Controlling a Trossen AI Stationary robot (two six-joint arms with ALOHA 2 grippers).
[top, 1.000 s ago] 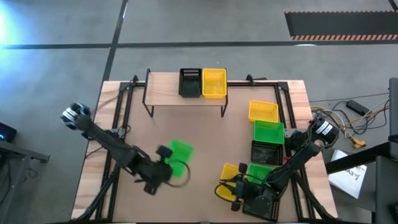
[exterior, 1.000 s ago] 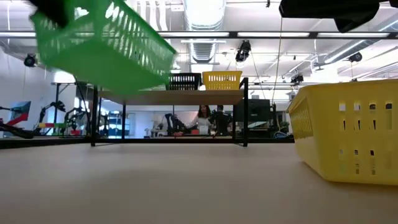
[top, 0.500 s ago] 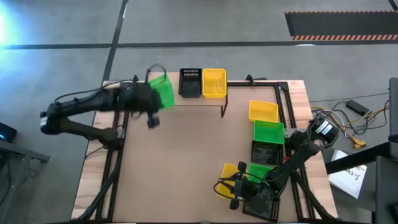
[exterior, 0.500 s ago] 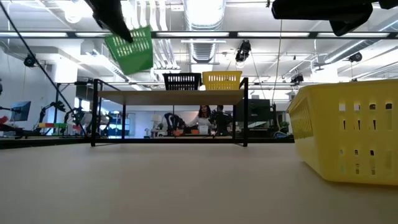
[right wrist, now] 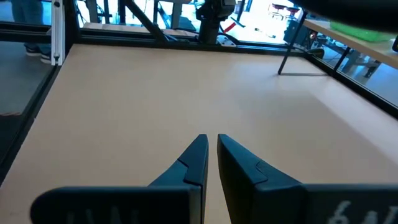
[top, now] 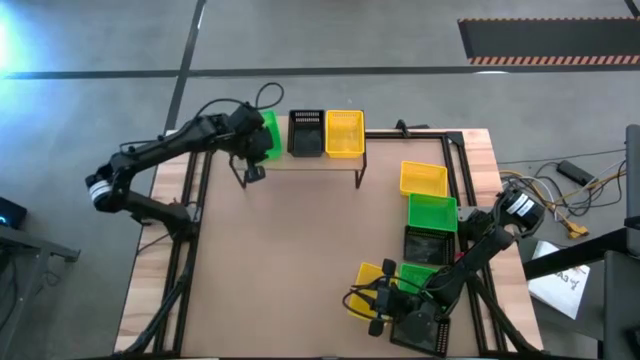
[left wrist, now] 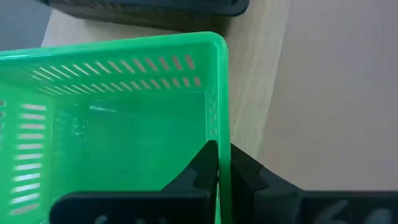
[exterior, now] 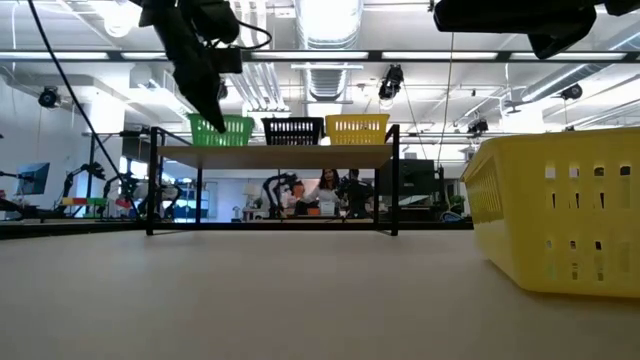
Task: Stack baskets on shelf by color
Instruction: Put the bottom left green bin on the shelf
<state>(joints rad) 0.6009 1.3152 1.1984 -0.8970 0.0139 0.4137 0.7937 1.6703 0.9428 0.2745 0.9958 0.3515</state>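
My left gripper (top: 254, 152) is shut on a green basket (top: 268, 134) at the left end of the light-wood shelf (top: 300, 158), right beside a black basket (top: 306, 132) and a yellow basket (top: 344, 133) that stand on the board. In the low view the green basket (exterior: 222, 130) sits level with those two; whether its bottom rests on the board I cannot tell. My right gripper (right wrist: 211, 146) is shut with nothing in it, level above the table's near right part, by a yellow basket (top: 370, 274). My left gripper pinches the green basket's near end wall at its rim (left wrist: 219, 149), one finger inside the basket and one outside. The fingers slant down from the table's near left side. The basket is upright and level, its bottom at the height of the shelf top.
Along the table's right side lie a yellow basket (top: 423, 178), a green one (top: 432, 212), a black one (top: 430, 243) and another green one (top: 415, 275). In the low view a yellow basket (exterior: 560, 215) fills the right side. The shelf's right end (top: 385, 140) holds a yellow basket.
My left gripper has swung with the green basket from above the table's near middle toward the far left, turning on the way, and has brought it down level at the shelf's left end beside the black basket.
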